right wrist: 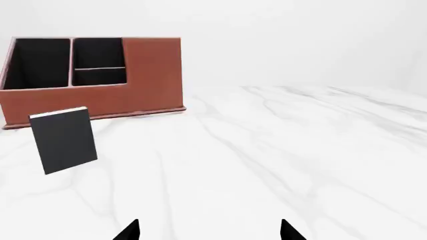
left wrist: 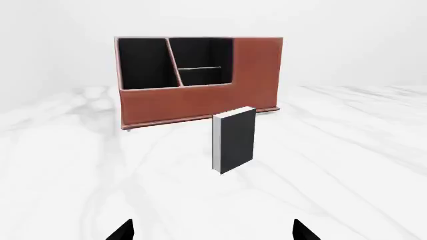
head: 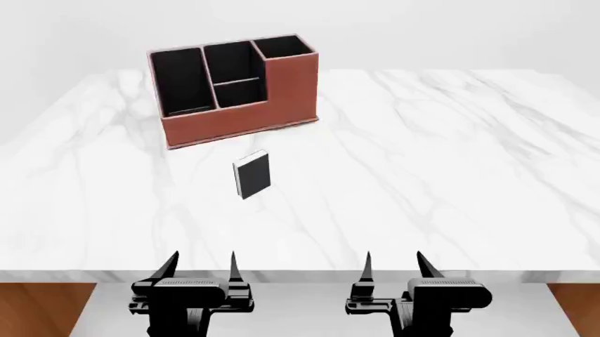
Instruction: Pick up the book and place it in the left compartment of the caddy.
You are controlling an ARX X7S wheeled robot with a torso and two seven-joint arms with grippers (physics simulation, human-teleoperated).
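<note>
The book [head: 253, 174] is small, dark-covered with a white edge, and stands upright on the marble table between me and the caddy; it also shows as the book [left wrist: 235, 140] and the book [right wrist: 63, 140]. The reddish-brown caddy [head: 239, 116] stands behind it, its tall end to the right. Its left compartment [head: 180, 81] is the long black-lined slot, seen too as the left compartment [left wrist: 145, 62]. My left gripper [head: 201, 265] and right gripper [head: 394, 265] hang open at the near table edge, well short of the book, holding nothing.
The white marble table [head: 450, 161] spreads wide to the right of the caddy. Its near edge [head: 300, 275] runs just under both grippers, with brown floor showing at the lower corners.
</note>
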